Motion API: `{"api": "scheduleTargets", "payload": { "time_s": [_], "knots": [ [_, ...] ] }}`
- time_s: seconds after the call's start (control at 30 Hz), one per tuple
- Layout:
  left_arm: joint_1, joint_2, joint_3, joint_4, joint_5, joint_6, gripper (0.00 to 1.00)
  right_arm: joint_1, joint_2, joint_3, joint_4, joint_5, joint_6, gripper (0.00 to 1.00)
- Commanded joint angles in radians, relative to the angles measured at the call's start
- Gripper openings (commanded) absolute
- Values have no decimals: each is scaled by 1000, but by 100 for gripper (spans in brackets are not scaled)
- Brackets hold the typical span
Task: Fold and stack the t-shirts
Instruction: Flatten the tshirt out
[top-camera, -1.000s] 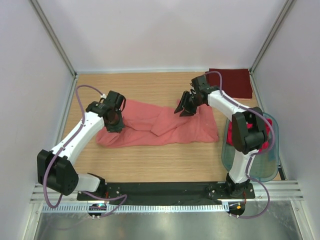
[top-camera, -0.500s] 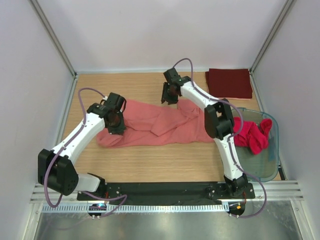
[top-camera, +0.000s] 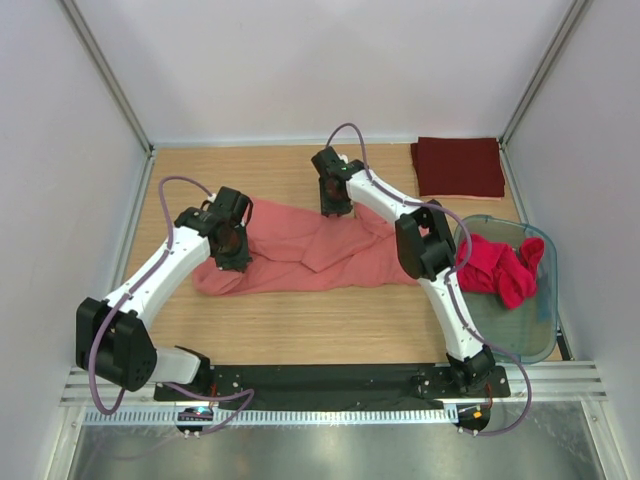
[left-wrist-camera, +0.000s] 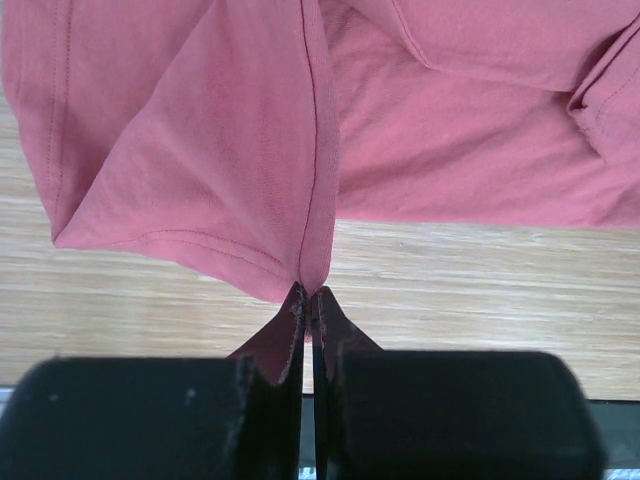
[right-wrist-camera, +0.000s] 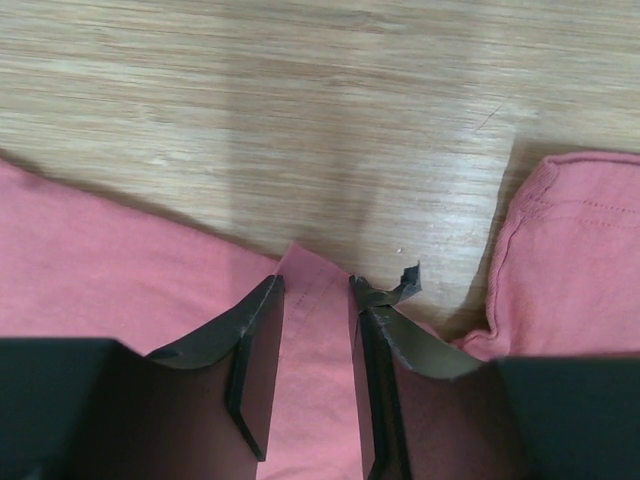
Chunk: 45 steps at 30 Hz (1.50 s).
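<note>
Top external: one salmon shirt (top-camera: 330, 255) rumpled, one maroon shirt (top-camera: 458, 167) folded, red heap (top-camera: 495, 268) in tub (top-camera: 545, 305); left gripper (left-wrist-camera: 307, 295) clamps the salmon shirt, right gripper (right-wrist-camera: 315, 285) gapes.

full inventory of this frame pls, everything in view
salmon-pink t-shirt: 1, salmon pink, spread rumpled mid-table
maroon t-shirt: 1, dark maroon, folded, far right corner
red-pink t-shirts: one heap, count unclear, bright red-pink, inside the tub
tub: 1, translucent greenish, right side of table
table: 1, light wood
left gripper: 1, black, shut on the salmon-pink t-shirt's left part
right gripper: 1, black, jaws apart astride that shirt's far edge
</note>
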<state>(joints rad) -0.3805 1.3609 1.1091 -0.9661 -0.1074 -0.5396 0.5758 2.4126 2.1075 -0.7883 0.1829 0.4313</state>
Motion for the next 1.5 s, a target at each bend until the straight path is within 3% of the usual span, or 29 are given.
{"api": "scheduleTargets", "payload": {
  "time_s": [0.0, 0.27, 0.43, 0.67, 0.8, 0.87, 0.93, 1.2, 1.33, 1.47],
  "knots": [
    [-3, -20, 21, 4, 6, 29, 0, 6, 22, 32, 20, 44, -42, 38],
    [3, -32, 6, 3, 3, 36, 0, 6, 69, 77, 15, 41, -54, 31],
    [9, -34, 9, 1, 5, 43, 0, 6, 74, 86, 15, 59, -54, 18],
    [12, -37, 6, 6, 6, 46, 0, 6, 22, 178, -25, 105, -80, 9],
    [15, -43, 9, 6, 8, 46, 0, 4, -35, 175, -34, 93, -108, 8],
    [15, -46, 9, 6, 9, 44, 0, 6, -64, 172, -46, 89, -108, 1],
    [15, -52, 11, 4, 3, 43, 0, 4, -89, 163, -60, 90, -105, 1],
    [38, -140, 86, -31, -87, 35, 0, -30, -326, 164, -112, 109, -88, 1],
    [45, -224, 167, -95, -191, 3, 0, -76, -489, 140, -150, 139, -52, 1],
    [45, -330, 245, -174, -394, -29, 0, -155, -651, 114, -138, 193, -31, 1]
  ]
}}
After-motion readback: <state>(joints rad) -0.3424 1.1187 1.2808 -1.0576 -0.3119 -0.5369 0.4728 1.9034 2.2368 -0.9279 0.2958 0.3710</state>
